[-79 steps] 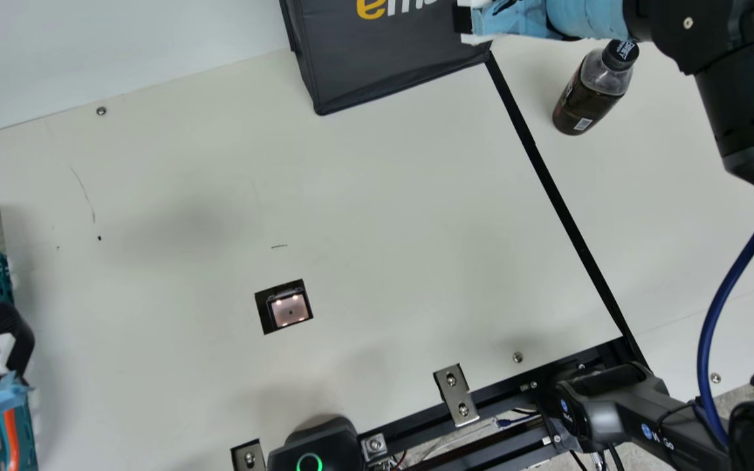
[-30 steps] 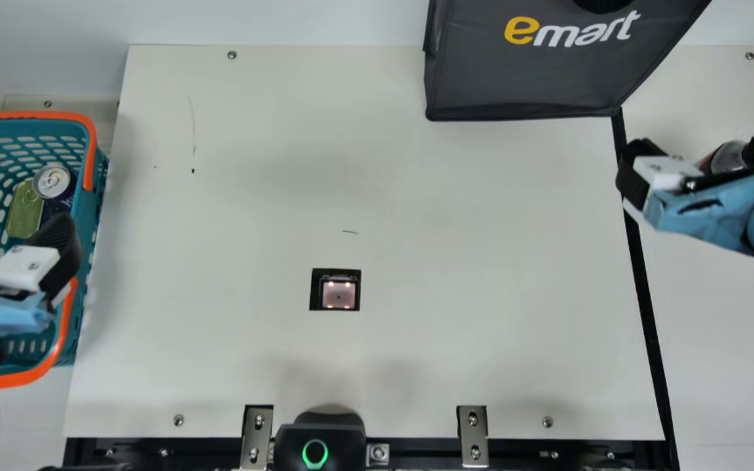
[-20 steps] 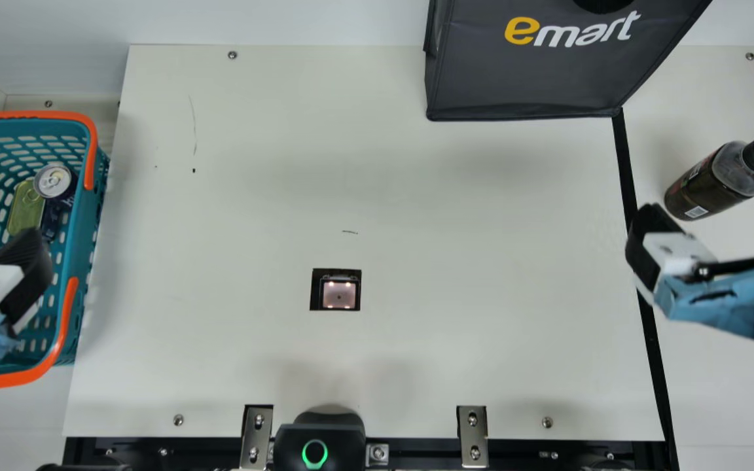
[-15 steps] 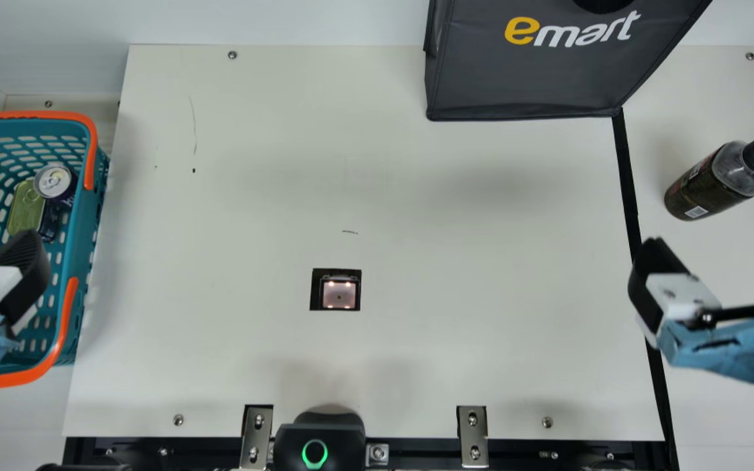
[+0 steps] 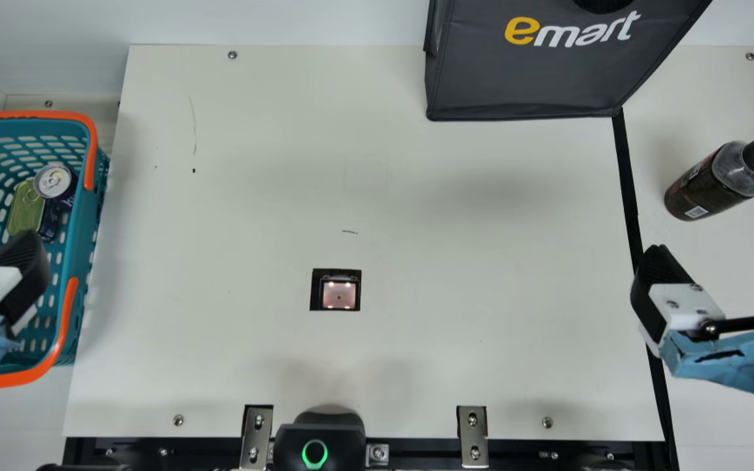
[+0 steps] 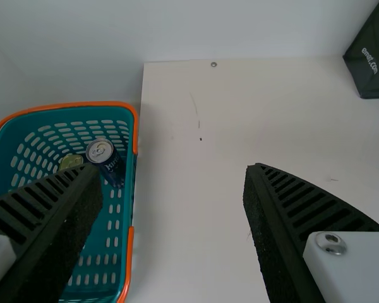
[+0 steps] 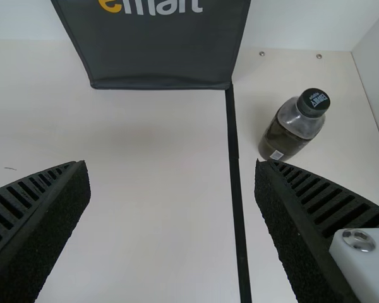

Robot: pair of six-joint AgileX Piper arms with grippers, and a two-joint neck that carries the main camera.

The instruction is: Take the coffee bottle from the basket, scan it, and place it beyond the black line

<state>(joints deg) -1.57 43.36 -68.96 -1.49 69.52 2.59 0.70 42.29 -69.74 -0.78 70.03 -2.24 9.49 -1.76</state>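
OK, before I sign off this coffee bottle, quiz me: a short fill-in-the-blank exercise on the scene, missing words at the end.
The coffee bottle is beyond the ____ line.
The right pincer is ____, not shut.
The teal basket has handles coloured ____.

Missing words, in order: black; open; orange.

Main view: down from neck — 2 wrist views share dark bag.
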